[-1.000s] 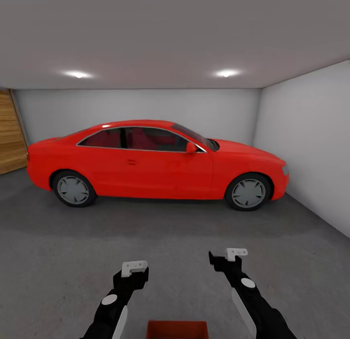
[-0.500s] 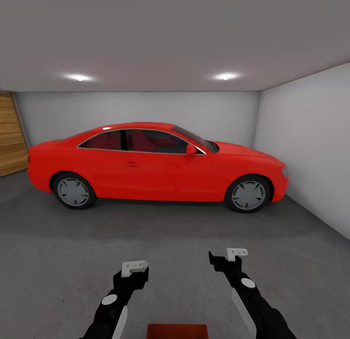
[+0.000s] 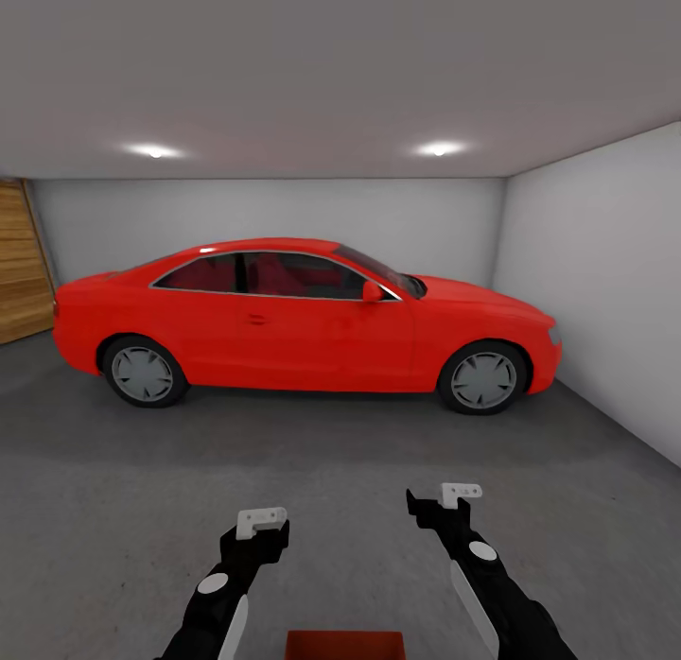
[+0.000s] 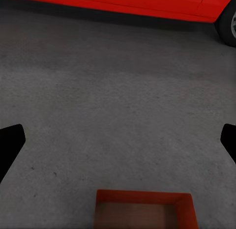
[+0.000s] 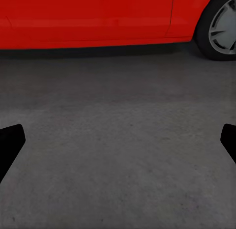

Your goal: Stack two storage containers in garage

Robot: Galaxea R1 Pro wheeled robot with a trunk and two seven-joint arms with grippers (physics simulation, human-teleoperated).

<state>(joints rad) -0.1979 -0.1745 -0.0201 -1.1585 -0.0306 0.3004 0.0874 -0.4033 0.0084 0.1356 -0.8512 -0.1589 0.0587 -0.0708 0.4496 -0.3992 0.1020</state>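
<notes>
left arm (image 3: 216, 594): black, rounded, with a white round dot on top and a long white strip down the inner side
right arm (image 3: 487, 584): black too, same white dot and white strip
left gripper (image 3: 262, 521): small white blocky tip on a black wrist
right gripper (image 3: 459, 495): same white tip
fingers (image 4: 10, 143): flat black shapes at both edges of each wrist view

One red car (image 3: 303, 315) with two wheels showing, two round ceiling lights, one at 11 o'clock (image 3: 151, 150) and one at 1 o'clock (image 3: 439, 149), two grippers, and just one storage container (image 3: 345, 644) at 6 o'clock.
</notes>
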